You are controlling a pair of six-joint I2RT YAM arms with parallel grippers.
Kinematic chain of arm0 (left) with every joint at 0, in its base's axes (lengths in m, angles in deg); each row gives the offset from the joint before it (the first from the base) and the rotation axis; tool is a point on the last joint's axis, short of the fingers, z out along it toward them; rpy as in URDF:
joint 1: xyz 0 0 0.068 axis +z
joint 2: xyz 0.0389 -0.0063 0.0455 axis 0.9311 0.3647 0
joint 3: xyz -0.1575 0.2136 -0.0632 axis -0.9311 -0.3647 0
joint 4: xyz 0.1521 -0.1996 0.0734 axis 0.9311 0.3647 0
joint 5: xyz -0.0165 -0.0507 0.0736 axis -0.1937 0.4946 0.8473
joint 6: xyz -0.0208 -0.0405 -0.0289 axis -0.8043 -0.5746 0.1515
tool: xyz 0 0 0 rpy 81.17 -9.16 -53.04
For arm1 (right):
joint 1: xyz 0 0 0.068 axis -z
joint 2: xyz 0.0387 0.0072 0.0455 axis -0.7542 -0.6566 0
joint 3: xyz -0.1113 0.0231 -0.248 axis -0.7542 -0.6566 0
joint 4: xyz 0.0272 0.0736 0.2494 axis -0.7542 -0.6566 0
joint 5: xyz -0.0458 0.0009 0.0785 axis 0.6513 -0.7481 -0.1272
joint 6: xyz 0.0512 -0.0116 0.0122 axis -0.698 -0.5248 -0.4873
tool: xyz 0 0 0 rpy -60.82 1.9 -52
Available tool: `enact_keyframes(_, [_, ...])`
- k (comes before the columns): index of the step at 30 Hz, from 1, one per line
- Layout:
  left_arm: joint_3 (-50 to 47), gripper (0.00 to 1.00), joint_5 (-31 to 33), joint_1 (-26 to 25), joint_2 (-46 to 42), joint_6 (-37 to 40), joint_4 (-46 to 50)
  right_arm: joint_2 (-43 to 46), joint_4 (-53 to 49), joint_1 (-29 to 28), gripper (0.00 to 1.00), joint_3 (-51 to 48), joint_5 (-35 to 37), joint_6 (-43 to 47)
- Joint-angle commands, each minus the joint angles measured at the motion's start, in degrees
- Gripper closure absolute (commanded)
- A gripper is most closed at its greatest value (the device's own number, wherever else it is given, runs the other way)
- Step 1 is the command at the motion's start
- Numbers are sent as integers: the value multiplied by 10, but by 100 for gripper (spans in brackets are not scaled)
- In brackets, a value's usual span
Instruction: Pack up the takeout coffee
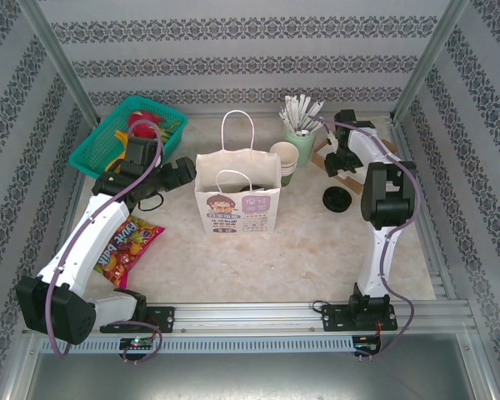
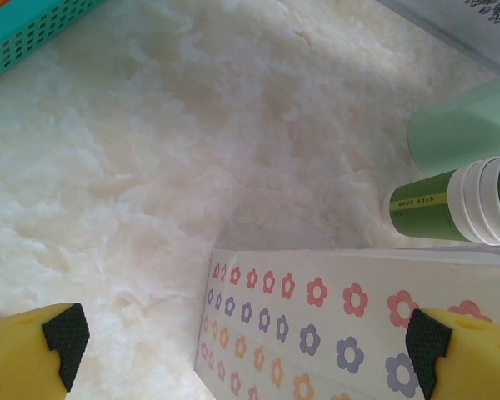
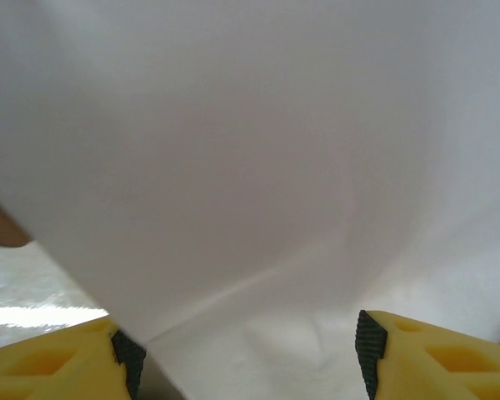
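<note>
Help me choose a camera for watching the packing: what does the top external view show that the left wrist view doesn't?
Top external adds the black lid, the candy packet and the paper bag's handles. Left wrist adds the flower print on the bag's side and the left gripper's open jaws up close. Shared: the bag, cup stack, teal basket, table.

Nothing here reads cleanly to me. The paper bag (image 1: 237, 200) carries a printed panel on its front: a cartoon face above lines of small print, too fine for me to make out. Left of the bag lies a candy packet (image 1: 129, 246) with large white lettering across it, but I cannot settle the word. Just beyond the bag's flowered side, the stack of cups (image 2: 425, 212) bears one line of small dark capitals along a yellow-green stripe, too blurred to read.
</note>
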Motion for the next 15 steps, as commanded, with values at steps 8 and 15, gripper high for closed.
enact_keyframes(8, [-4, 0, 8, 8, -10, 7, 11, 6, 23, -6, 48, 3, 40, 36])
enact_keyframes(15, [-5, 0, 9, 7, -12, 7, 10, 23, 26, -6, 77, -6, 20, 33])
